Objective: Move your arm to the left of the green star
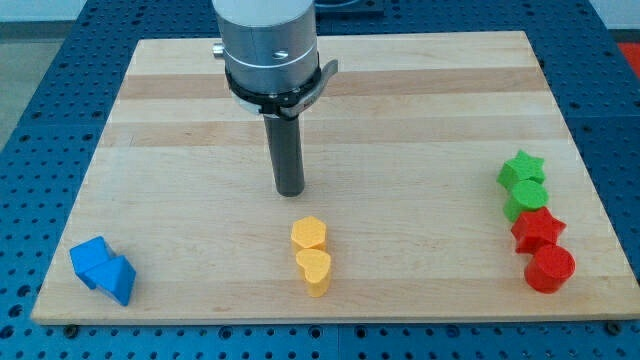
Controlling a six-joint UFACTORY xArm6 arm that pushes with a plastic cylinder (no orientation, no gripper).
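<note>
1. Near the middle of the desk (pixel 180 120), my tip (pixel 289 191) stood on bare wood, just above the yellow hexagon block (pixel 309 233) toward the view's top, and touched no block.
2. No hand was fitted; the arm ended in a plain rod, so there was nothing to spread or pinch.
3. The green star (pixel 522 168) sat near the view's right edge, heading a tight column: a second green block (pixel 526 199) touched it below, then a red star (pixel 537 229), then a red cylinder (pixel 549 268).
4. My tip was well apart from the green star, on its left side already but far off; the task, I judged, was barely begun.
5. The open wood between them probably allowed a straight slide rightward, stopping short so the packed column was not nudged.
6. A yellow heart (pixel 315 270) lay touching the hexagon, and two blue blocks (pixel 102 269) huddled at the bottom left, both outside that path.
</note>
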